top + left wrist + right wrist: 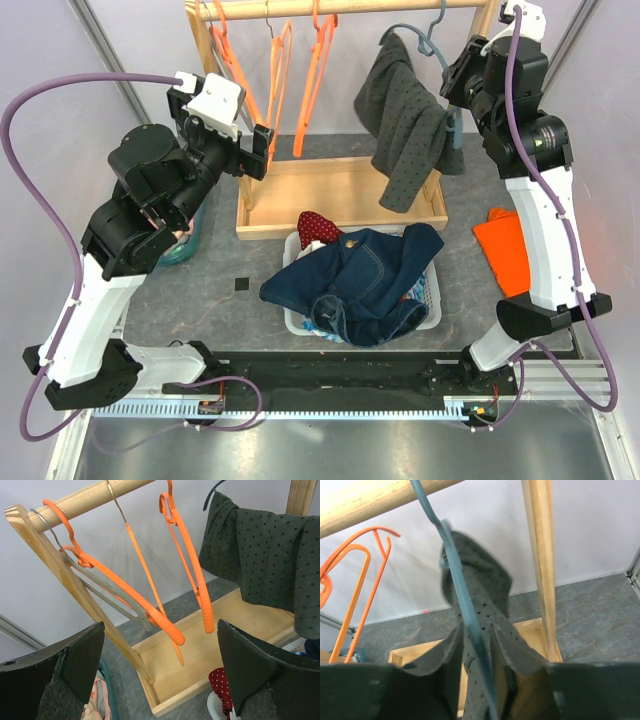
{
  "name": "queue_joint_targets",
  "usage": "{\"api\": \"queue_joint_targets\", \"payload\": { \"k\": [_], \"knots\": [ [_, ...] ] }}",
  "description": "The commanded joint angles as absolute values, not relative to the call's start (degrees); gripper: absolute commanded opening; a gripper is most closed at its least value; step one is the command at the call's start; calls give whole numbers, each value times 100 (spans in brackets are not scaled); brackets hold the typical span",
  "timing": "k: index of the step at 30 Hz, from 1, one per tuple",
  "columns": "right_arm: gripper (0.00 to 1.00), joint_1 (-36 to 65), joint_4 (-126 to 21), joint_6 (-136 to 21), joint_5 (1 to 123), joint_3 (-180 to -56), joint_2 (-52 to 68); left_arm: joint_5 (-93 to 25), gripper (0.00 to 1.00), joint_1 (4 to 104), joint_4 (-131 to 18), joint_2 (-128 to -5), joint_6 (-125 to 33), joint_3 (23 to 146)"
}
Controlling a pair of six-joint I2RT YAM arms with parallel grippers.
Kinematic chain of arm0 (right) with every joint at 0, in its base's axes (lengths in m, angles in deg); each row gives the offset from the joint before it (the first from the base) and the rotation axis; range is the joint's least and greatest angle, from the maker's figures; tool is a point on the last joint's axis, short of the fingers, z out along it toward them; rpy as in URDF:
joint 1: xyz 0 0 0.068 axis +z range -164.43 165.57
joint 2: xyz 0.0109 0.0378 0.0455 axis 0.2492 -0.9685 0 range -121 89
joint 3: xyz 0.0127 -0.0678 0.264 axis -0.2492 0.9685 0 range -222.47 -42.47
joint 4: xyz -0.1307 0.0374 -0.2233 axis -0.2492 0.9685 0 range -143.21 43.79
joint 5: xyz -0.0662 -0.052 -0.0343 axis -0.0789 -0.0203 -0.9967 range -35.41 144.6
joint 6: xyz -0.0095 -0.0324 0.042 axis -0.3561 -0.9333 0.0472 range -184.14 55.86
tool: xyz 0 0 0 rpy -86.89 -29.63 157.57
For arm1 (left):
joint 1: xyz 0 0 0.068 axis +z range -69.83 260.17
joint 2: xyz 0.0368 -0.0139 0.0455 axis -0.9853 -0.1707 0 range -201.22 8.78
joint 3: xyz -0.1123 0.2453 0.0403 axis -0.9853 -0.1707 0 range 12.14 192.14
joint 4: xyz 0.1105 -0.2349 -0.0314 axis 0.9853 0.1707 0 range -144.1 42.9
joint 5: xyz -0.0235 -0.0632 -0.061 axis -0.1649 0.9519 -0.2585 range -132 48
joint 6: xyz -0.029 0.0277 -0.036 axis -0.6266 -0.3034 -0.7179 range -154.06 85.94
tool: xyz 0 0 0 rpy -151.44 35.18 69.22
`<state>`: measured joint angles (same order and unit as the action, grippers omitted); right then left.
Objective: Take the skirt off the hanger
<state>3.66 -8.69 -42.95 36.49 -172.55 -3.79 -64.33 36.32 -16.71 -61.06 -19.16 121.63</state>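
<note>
Working outward from the basket, left gripper sat spread wide and empty by the orange hangers, right gripper was pinched on the skirt, which draped over the teal hanger on the rail, that gripper's long axis nearly level.
</note>
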Motion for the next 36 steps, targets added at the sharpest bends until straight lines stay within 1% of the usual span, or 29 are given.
{"api": "queue_joint_targets", "payload": {
  "k": [1, 3, 4, 8, 14, 17, 19, 20, 22, 23, 24, 25, 26, 29, 34, 36],
  "knots": [
    [44, 332, -900, -4507, 3420, -17421, -653, -6415, 99, 3614, -1763, -6021, -1921, 12130],
    [69, 332, -891, -4551, 3508, -17737, -907, -6433, 99, 3614, -1763, -6012, -1903, 12104],
    [71, 332, -900, -4586, 3595, -17842, -995, -6441, 99, 3614, -1763, -6004, -1885, 12095],
    [73, 306, -979, -4718, 3605, -18116, -1312, -6468, 99, 3614, -1763, -5951, -1877, 12068],
    [70, 262, -1084, -4709, 3947, -18212, -1541, -6468, 99, 3623, -1763, -5951, -1868, 12059],
    [69, 262, -1145, -4709, 3869, -18396, -1664, -6468, 98, 3614, -1763, -5968, -1885, 12068],
    [64, 253, -1251, -4709, 3860, -18458, -1743, -6477, 98, 3614, -1763, -5960, -1868, 12051],
    [55, 262, -1286, -4701, 3851, -18485, -1769, -6494, 98, 3614, -1763, -5960, -1876, 12042],
    [42, 253, -1435, -4727, 3834, -18511, -1796, -6512, 98, 3614, -1763, -5925, -1850, 12007],
    [26, 262, -1488, -4744, 3834, -18503, -1796, -6512, 98, 3614, -1763, -5916, -1841, 11981],
    [17, 253, -1593, -4753, 3868, -18503, -1787, -6520, 98, 3614, -1763, -5916, -1833, 11972],
    [12, 262, -1646, -4788, 3895, -18511, -1778, -6529, 98, 3614, -1763, -5916, -1824, 11963],
    [0, 262, -1699, -4797, 3895, -18494, -1744, -6521, 98, 3614, -1763, -5907, -1841, 11963],
    [0, 262, -2067, -4850, 3930, -18354, -1586, -6529, 98, 3614, -1763, -5916, -1833, 11963],
    [0, 271, -2885, -4946, 4325, -17862, -1208, -6521, 98, 3614, -1763, -5924, -1833, 11954],
    [0, 271, -3114, -4947, 4518, -17922, -1207, -6538, 98, 3614, -1771, -5924, -1815, 11963]
  ]
}}
